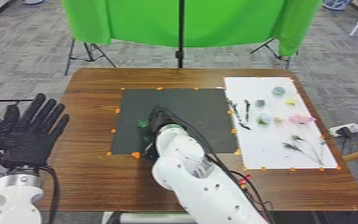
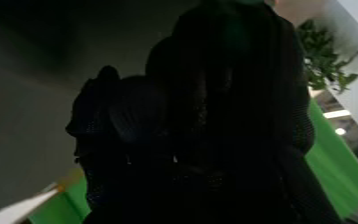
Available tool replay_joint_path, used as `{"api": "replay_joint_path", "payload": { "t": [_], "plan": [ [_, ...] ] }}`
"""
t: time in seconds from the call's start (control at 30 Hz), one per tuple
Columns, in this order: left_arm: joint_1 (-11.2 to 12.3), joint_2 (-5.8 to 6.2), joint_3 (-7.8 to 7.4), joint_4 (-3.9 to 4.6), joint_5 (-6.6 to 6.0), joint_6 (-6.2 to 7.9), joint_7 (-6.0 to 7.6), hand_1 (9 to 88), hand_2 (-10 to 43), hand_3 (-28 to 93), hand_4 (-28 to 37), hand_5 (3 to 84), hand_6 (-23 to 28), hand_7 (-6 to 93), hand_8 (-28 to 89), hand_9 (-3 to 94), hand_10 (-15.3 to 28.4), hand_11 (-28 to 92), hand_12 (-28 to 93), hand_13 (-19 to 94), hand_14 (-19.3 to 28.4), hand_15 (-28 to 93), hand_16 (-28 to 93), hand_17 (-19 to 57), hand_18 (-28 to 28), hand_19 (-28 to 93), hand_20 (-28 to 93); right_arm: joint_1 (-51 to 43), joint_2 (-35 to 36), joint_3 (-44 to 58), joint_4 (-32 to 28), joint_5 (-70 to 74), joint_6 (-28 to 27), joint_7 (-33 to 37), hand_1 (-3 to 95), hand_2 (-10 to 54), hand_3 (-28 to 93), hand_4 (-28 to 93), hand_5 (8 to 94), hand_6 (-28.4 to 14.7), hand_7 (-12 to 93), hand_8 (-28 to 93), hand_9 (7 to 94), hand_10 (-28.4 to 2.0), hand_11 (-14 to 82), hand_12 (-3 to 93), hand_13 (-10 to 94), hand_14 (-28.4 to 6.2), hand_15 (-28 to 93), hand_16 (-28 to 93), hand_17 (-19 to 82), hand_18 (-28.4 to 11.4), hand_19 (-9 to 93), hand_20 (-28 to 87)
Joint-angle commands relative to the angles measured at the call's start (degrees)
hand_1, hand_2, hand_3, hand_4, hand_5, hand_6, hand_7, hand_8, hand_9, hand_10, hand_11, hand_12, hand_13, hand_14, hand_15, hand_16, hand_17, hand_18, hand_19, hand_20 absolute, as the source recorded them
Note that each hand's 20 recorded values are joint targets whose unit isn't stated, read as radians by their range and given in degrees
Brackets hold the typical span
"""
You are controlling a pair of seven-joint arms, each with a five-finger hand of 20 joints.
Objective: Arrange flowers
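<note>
Here, right hand point(image 1: 161, 120): over the black mat point(image 1: 215, 105), near its centre; narrow; holding or not, we cannot tell.
Green leaves point(image 1: 143, 123): we see them beside that hand, towards the mat's 9 o'clock.
Flowers point(image 1: 302, 119): on the white sheet point(image 1: 257, 150), at the mat's 3 o'clock.
Left hand point(image 1: 29, 137): half spread, at the table's point(image 1: 91, 120) 9 o'clock.
</note>
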Motion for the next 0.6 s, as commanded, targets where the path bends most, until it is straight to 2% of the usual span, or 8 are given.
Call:
{"api": "replay_joint_path", "payload": {
  "t": [0.03,0.07,0.1,0.17,0.37,0.43,0.47,0.6],
  "plan": [
    [0.9,-0.45,0.04,0.43,-2.93,-0.05,2.40,23.5,11.6,74,-28.3,42.6,9.1,9.1,-9,36.2,14.3,15,9,28,12.7,13,-1,-6.4,12.9,27,11,-1.9,1.6,0.0,-1.1,2.2,0.4,1.1,79.5,-9.5,-28,55,68.0,-6.6,36,12,68.8,-19.5,51.1,34.7,61,-18.7,77,31,29,-28.4,85,41],
    [0.9,-0.55,0.10,0.57,-3.35,-0.59,2.58,23.5,11.6,74,-28.3,42.6,9.1,9.2,-9,36.2,14.3,15,9,28,12.7,14,-1,-6.4,13.0,27,11,-2.3,2.0,0.0,-1.3,1.6,0.1,0.9,77.7,-9.5,-28,59,68.0,-6.8,33,9,68.5,-19.7,51.5,32.9,61,-18.7,77,30,29,-28.4,85,41],
    [1.1,-0.73,-0.14,0.44,-3.42,-0.60,2.38,23.4,11.5,74,-28.3,42.6,9.1,9.3,-9,36.2,14.2,15,9,28,12.7,14,-1,-6.3,13.0,27,11,-2.7,2.2,0.0,-1.5,1.2,0.2,0.7,54.3,-9.5,40,8,68.9,-7.0,28,-2,68.4,-19.8,51.0,30.7,61,-18.7,76,29,29,-28.4,85,42],
    [1.1,-0.84,-0.11,0.58,-3.10,-0.70,2.42,23.4,11.3,74,-28.3,42.6,9.1,9.3,-9,36.3,14.3,15,9,28,12.7,14,-1,-6.3,13.1,28,11,-3.1,2.6,0.3,-2.0,1.6,0.4,1.0,42.2,-9.5,76,-19,68.8,-7.3,21,-11,68.7,-19.9,49.6,28.9,60,-18.6,76,29,29,-28.4,85,41],
    [1.6,-1.89,-0.75,0.39,-3.02,-0.02,1.92,23.5,11.2,74,-28.3,42.8,9.0,9.6,-9,36.4,14.4,15,9,28,12.8,15,-1,-6.3,13.1,28,11,-6.0,6.8,1.0,-5.8,-4.6,2.9,-9.7,38.7,-9.5,78,-22,65.3,-9.0,12,-10,68.2,-20.2,48.5,28.6,60,-18.8,76,29,28,-28.4,85,40],
    [1.9,-1.73,-0.42,-0.04,-3.66,2.13,3.75,23.7,11.3,74,-28.3,42.9,9.1,9.6,-9,36.5,14.4,15,9,28,12.8,15,-1,-6.3,13.1,28,11,-7.8,9.2,1.3,-7.9,-10.3,2.2,-15.7,36.4,-9.3,79,-22,63.3,-9.2,13,-10,62.8,-21.2,49.1,28.0,55,-19.8,77,29,27,-27.9,85,40],
    [2.2,-1.58,-0.43,-0.75,-4.36,4.85,4.86,23.7,11.4,74,-28.3,43.0,9.1,9.8,-9,36.7,14.3,16,9,28,12.9,15,-1,-6.3,13.1,28,11,-8.6,9.9,1.7,-8.9,-11.9,1.1,-17.5,32.3,-5.5,80,-22,61.4,-9.1,14,-10,57.3,-22.6,45.4,25.1,48,-21.2,77,28,25,-26.8,85,39],
    [3.5,-1.89,-1.42,-1.19,-5.12,5.77,6.03,23.8,11.4,76,-28.3,45.4,9.4,12.3,-10,38.7,14.6,18,9,30,13.0,18,-1,-5.7,13.4,30,12,-10.8,11.0,4.1,-11.6,-12.3,-4.5,-22.7,26.4,2.2,81,-22,63.0,-9.2,15,-10,52.8,-24.0,27.2,18.4,40,-23.0,73,23,23,-24.9,84,38]
  ]
}}
